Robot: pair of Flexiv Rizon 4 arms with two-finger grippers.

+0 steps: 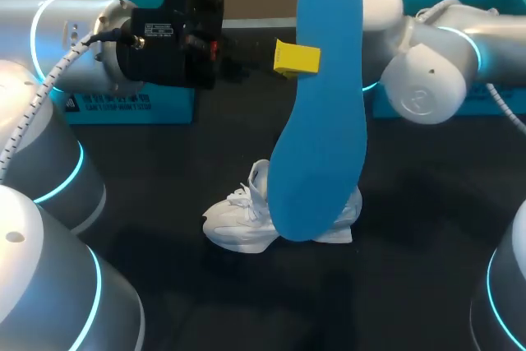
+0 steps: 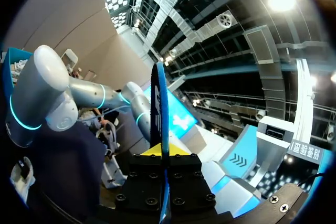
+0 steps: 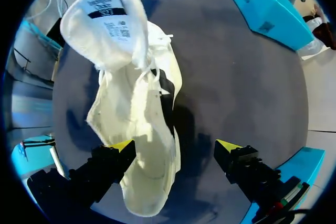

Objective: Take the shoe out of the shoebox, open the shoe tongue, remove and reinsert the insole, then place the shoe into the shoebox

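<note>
A large blue insole (image 1: 320, 137) hangs upright above the table, with my left gripper (image 1: 296, 59) shut on its upper edge. The left wrist view shows the insole (image 2: 159, 103) edge-on, pinched in that gripper (image 2: 164, 153). Under the insole, the white shoe (image 1: 242, 219) lies on the black table. In the right wrist view the shoe (image 3: 139, 103) has its tongue (image 3: 107, 22) folded open. My right gripper (image 3: 176, 146) hovers open over the heel end, one fingertip (image 3: 123, 146) above the shoe's side. In the head view the insole hides the right gripper.
Blue shoeboxes stand along the table's far edge, one at the back left (image 1: 131, 104) and one at the back right (image 1: 493, 6). The right wrist view shows a blue box (image 3: 262, 9) beyond the shoe and another (image 3: 296, 177) beside the gripper.
</note>
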